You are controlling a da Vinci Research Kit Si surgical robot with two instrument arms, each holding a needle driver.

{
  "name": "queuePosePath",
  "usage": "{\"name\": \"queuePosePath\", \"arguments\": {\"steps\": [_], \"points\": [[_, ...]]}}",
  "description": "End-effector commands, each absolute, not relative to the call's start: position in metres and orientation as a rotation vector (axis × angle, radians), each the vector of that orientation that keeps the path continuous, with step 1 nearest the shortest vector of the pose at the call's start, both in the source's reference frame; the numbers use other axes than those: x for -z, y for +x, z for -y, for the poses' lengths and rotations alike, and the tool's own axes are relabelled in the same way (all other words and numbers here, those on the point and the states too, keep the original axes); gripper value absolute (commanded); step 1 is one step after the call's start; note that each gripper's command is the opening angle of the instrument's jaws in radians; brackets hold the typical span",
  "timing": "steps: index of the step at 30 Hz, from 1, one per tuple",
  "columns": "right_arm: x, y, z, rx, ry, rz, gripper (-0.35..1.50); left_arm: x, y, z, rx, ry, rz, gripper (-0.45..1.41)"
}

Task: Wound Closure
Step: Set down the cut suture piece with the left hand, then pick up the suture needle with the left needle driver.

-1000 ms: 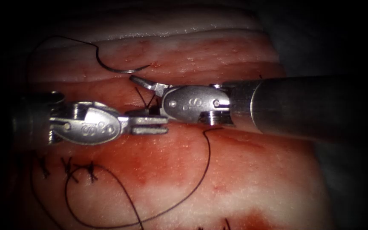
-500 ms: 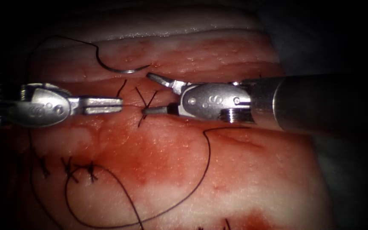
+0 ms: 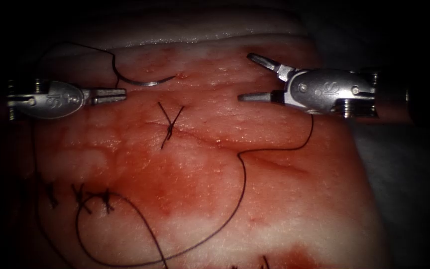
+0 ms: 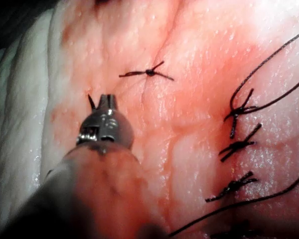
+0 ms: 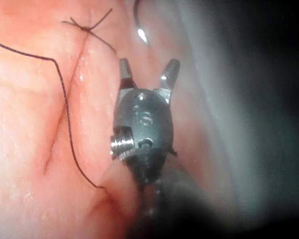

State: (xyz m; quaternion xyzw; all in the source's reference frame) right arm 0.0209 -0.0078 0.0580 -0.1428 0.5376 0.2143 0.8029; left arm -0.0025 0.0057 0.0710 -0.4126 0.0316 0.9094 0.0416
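My right tool (image 3: 255, 77): jaws spread, holding nothing. My left tool (image 3: 110, 94): jaws together, holding a short cut piece of thread. Needle (image 3: 143, 79) lies free on the tissue (image 3: 274, 199) above the knot (image 3: 169, 128); the loose thread (image 3: 242, 174) could, I judge, snag a tool and drag it.

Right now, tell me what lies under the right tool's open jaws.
Bare tissue lies under the right tool, whose open jaws hold nothing. The needle rests free on the tissue. The knot sits to the left. Thread passes beneath its shaft, partly covered.
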Motion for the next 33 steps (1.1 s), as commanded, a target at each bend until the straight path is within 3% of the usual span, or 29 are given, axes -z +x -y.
{"name": "queuePosePath", "arguments": {"steps": [1, 12, 14, 17, 20, 29, 33], "points": [[-0.0586, 0.022, 0.0076, -0.457, -0.309, -1.154, 1.47, -0.0728, -0.002, -0.0063, -2.791, -1.201, -0.078, -0.45], [-0.0588, 0.0224, 0.008, -0.457, -0.318, -1.154, 1.47, -0.0779, -0.0004, -0.0053, -2.647, -1.145, 0.271, -0.45], [-0.0589, 0.0226, 0.0081, -0.457, -0.319, -1.154, 1.47, -0.078, -0.0002, -0.0052, -2.588, -1.149, 0.324, 0.12], [-0.0589, 0.0227, 0.0081, -0.456, -0.318, -1.151, 1.47, -0.0776, -0.0003, -0.0051, -2.565, -1.162, 0.357, 0.56], [-0.0589, 0.0227, 0.0082, -0.456, -0.318, -1.151, 1.47, -0.0763, -0.0006, -0.0052, -2.543, -1.19, 0.413, 0.79], [-0.0589, 0.0227, 0.0081, -0.456, -0.318, -1.151, 1.47, -0.0708, -0.0017, -0.0079, -2.459, -1.243, 0.344, 0.81], [-0.0589, 0.0226, 0.0081, -0.455, -0.316, -1.149, 1.47, -0.0706, -0.0031, -0.0101, -2.445, -1.226, 0.282, 0.49]]}}
